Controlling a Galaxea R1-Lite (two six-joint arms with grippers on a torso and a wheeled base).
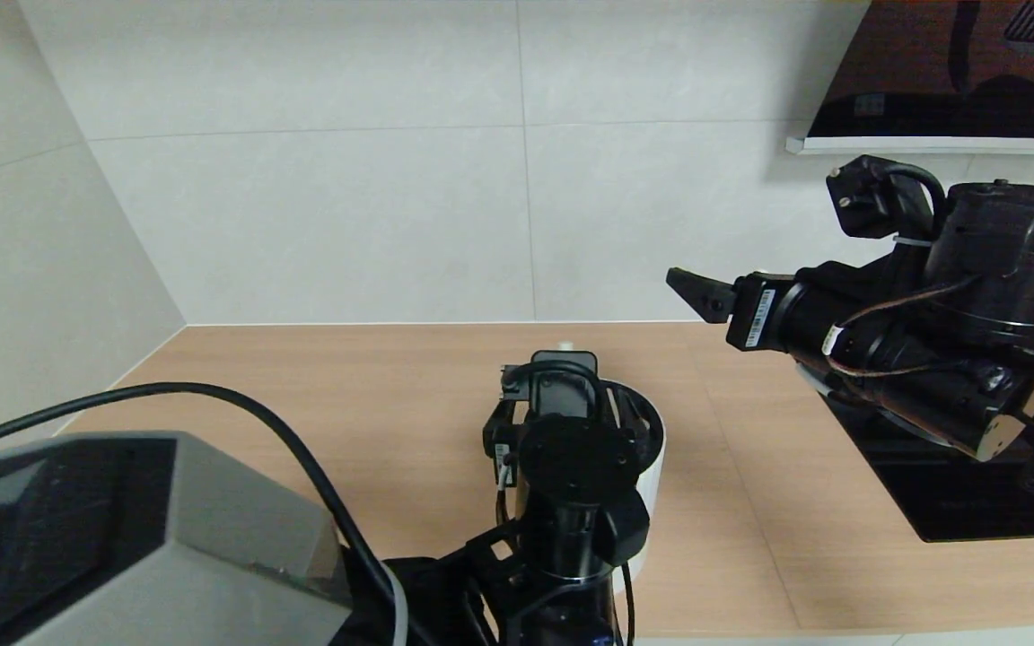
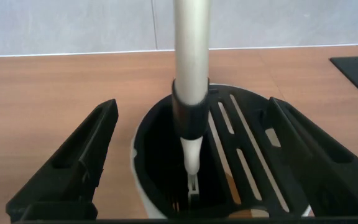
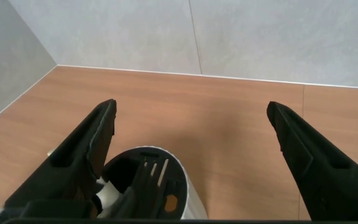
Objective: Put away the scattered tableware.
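My left gripper point(image 2: 191, 109) spread wide just above the white utensil holder point(image 2: 140, 149), a silver-handled utensil point(image 2: 190, 56) standing upright in it between my fingers, untouched, my right gripper point(image 3: 191, 112) also spread, raised over the wooden counter point(image 1: 319, 386), tiled wall point(image 1: 346, 179) behind

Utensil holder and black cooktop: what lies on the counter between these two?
Nothing lies there. In the head view, the stretch of wooden counter between the white utensil holder and the black cooktop is bare, crossed only by a thin seam.
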